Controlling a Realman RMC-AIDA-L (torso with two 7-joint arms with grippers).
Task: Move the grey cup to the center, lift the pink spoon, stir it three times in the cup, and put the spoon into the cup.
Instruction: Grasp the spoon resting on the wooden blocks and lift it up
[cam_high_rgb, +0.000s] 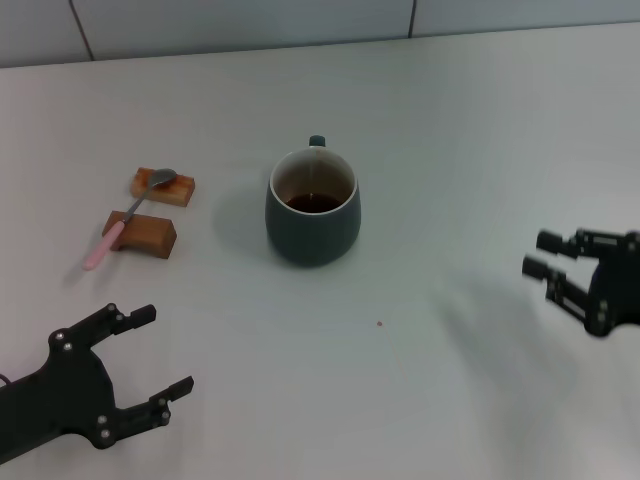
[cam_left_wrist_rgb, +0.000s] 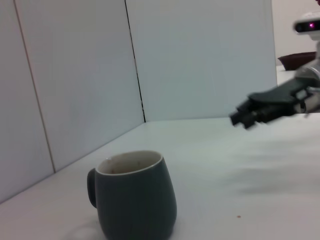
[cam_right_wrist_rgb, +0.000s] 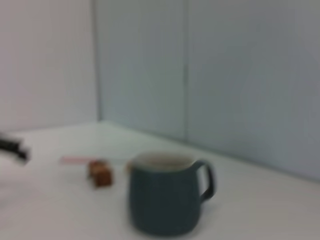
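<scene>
Grey cup (cam_high_rgb: 312, 208) upright mid-table, dark liquid inside. Pink spoon (cam_high_rgb: 128, 214) rests across two wooden blocks (cam_high_rgb: 150, 210). Left gripper (cam_high_rgb: 150, 365) spread wide, empty; right gripper (cam_high_rgb: 541, 254) parted, empty.

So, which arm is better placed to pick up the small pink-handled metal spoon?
The left: its hand is open on the spoon's side, while the right hand is beyond the dark grey mug.

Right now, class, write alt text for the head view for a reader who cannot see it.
A grey cup of dark liquid stands mid-table. To its left the pink spoon lies across two wooden blocks. The open left end effector hovers near the front left corner, and the right end effector at the right edge, about midway up.
</scene>
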